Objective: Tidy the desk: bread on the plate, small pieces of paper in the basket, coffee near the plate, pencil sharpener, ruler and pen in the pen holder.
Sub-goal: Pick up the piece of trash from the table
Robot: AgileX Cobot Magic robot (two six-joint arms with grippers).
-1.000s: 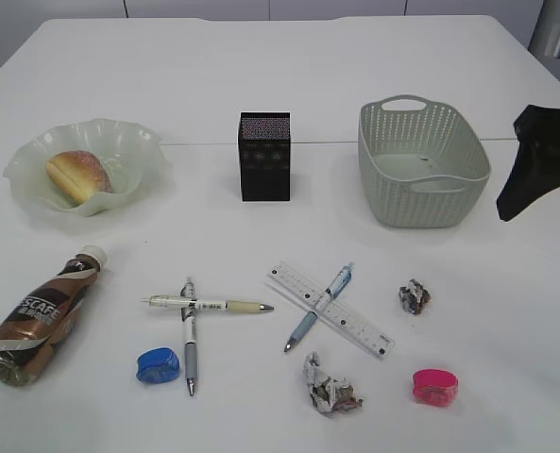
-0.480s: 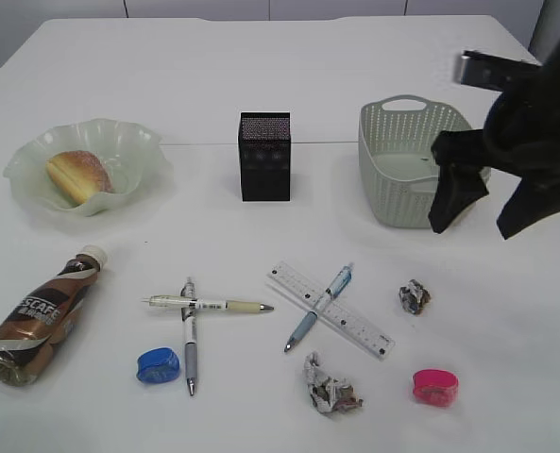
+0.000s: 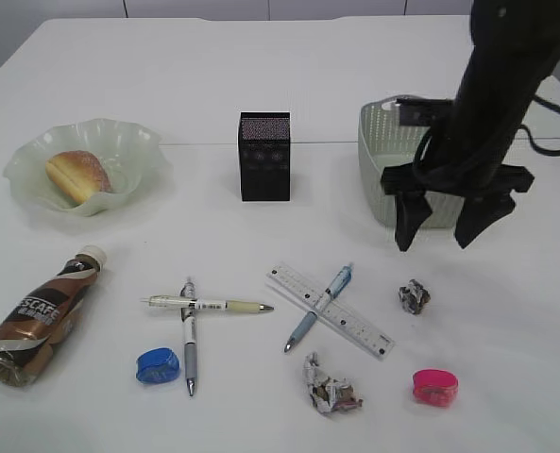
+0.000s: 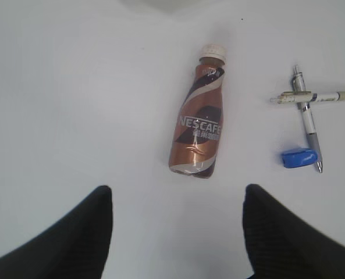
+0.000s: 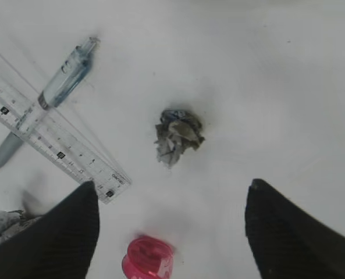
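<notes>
Movement is all on the right: a second ago the right pincer (image 3: 442, 234) sat at the bench's right edge, and now it hangs in front of the basket (image 3: 378, 160), jaws spread and empty, over the small paper wad (image 3: 414, 296) near the bench's front right. That suggests paper-to-basket is the step being started. Nothing else has shifted. The left pincer (image 4: 175, 232) is also open and empty, above the coffee bottle (image 4: 198, 122), which lies on its side at the front left corner. The bread (image 3: 76, 175) already sits on the plate (image 3: 138, 142) at the left edge. Readable writing: "NESCAFE" on the bottle label; the ruler (image 5: 56, 151) shows printed numerals too small to read.
</notes>
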